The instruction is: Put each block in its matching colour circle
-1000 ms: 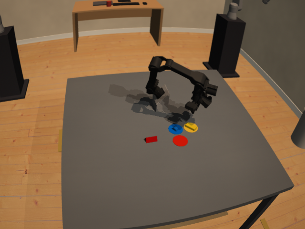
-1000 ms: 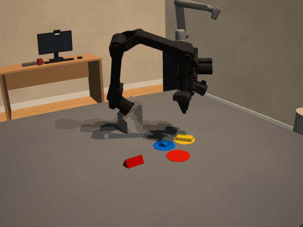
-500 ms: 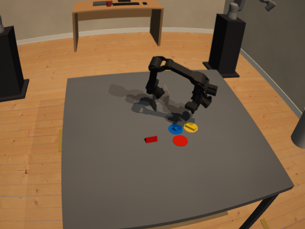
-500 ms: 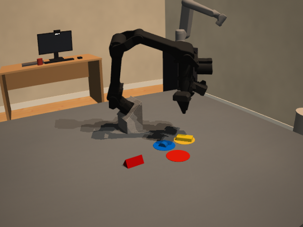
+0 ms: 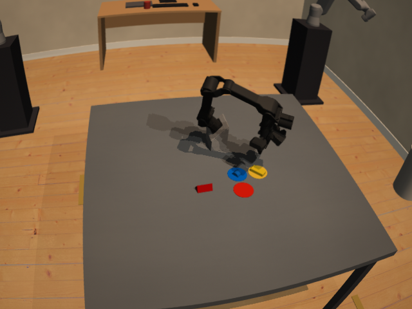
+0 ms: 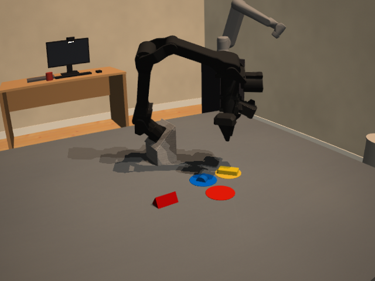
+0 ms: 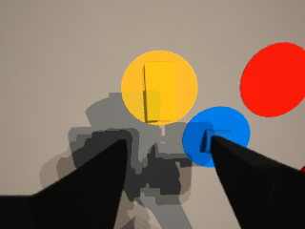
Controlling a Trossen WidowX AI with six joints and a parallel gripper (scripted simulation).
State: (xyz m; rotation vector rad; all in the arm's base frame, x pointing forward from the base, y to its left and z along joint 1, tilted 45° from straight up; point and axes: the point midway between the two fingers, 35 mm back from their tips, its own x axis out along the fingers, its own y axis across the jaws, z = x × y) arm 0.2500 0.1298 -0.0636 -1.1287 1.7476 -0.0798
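Observation:
A yellow block (image 5: pixel 258 171) (image 6: pixel 228 170) (image 7: pixel 160 91) lies inside the yellow circle (image 5: pixel 252 175) (image 6: pixel 237 174) (image 7: pixel 133 86). A blue block (image 5: pixel 237 172) (image 6: pixel 201 178) (image 7: pixel 210 139) lies inside the blue circle (image 5: pixel 230 175) (image 6: pixel 193 181) (image 7: pixel 229 121). A red wedge block (image 5: pixel 204 188) (image 6: pixel 165 199) lies on the table, to the left of the empty red circle (image 5: pixel 243 190) (image 6: pixel 220 192) (image 7: pixel 273 78). My gripper (image 5: pixel 260 148) (image 6: pixel 226 136) (image 7: pixel 168 144) is open and empty, hanging well above the table behind the yellow circle.
The grey table (image 5: pixel 166 239) (image 6: pixel 91 242) carries the arm's base (image 6: pixel 162 148). A wooden desk (image 5: pixel 156 16) (image 6: pixel 60 87), black pedestals (image 5: pixel 304 60) and another grey arm (image 6: pixel 242 18) stand off the table.

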